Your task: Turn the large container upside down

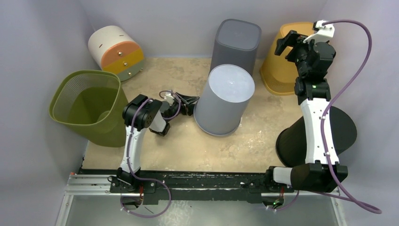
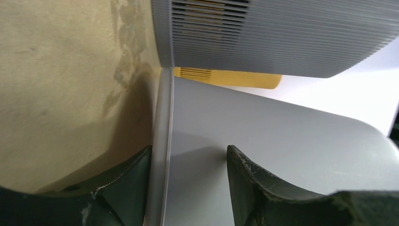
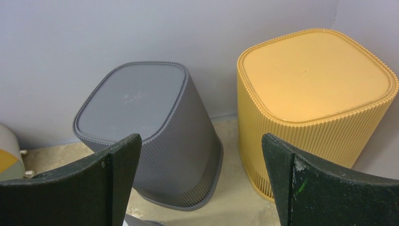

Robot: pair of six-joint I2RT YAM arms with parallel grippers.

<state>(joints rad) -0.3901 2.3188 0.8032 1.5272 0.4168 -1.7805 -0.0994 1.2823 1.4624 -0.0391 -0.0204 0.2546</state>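
**Top view.** The large container point(image 1: 224, 99), pale grey, stands at the middle of the tabletop point(image 1: 263, 141) with its closed base up and its rim down. The left tool point(image 1: 188, 104) lies low at the container's left rim. The right tool point(image 1: 288, 43) hangs high beside the yellow bin point(image 1: 277, 70).

**Left wrist view.** The left tool is spread, its fingers point(image 2: 127, 188) on either side of the container's rim, not pinching it.

**Right wrist view.** The right tool is spread wide and holds nothing. The dark grey bin point(image 3: 141, 108) and the yellow bin stand beyond it.

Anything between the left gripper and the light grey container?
Nothing visible. The left gripper is right at the light grey container, whose bottom rim shows between its open fingers.
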